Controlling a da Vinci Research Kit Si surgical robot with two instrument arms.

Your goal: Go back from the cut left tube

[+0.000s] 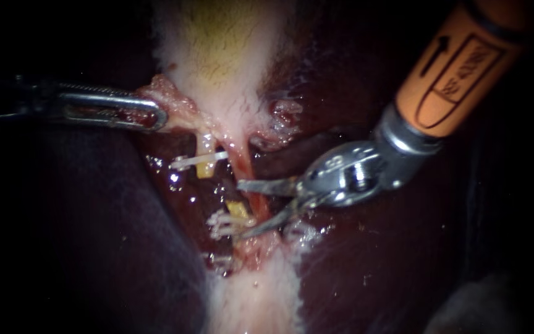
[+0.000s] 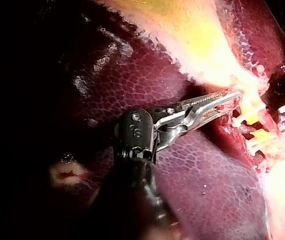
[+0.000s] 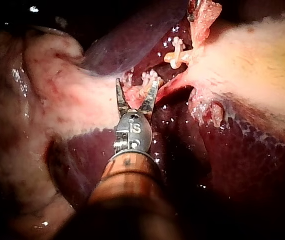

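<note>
Light pools at the centre, whitening the gallbladder (image 1: 230,68) toward twelve o'clock; the edges fall black, deepest from seven to ten o'clock. Glare spots the right instrument (image 1: 241,209) and the wet liver (image 1: 366,260).

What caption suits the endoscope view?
Orange-shafted right instrument, blades open, by white-clipped cut yellow tube; left instrument grips pink tissue.
</note>
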